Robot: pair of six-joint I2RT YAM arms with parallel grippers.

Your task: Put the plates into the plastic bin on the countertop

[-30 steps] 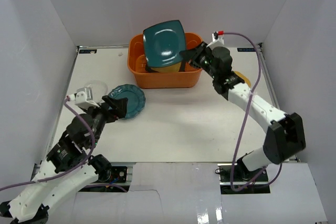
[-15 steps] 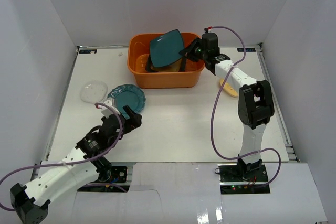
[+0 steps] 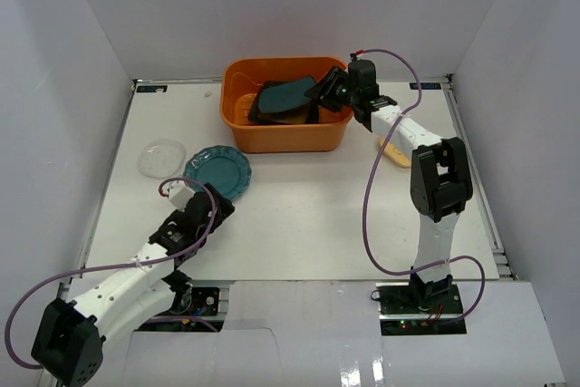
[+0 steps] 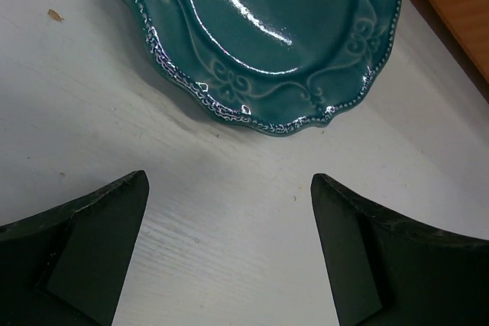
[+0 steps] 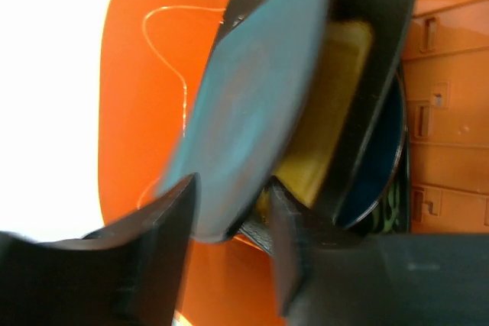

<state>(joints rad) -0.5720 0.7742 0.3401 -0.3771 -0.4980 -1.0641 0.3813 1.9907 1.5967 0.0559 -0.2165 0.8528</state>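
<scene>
My left gripper (image 4: pixel 229 181) wide open, empty | round plate (image 4: pixel 267 28), upper frame: glazed, slick, brittle | I'd pinch its near scalloped rim

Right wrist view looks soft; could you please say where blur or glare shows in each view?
Right wrist: teal square plate smeared, left edge blown out white. Left wrist: sharp, glare streaks on teal round plate. Top external: evenly lit, sharp.

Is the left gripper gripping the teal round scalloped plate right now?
No; the left gripper is open, with the teal round scalloped plate lying on the white countertop ahead of it.
</scene>
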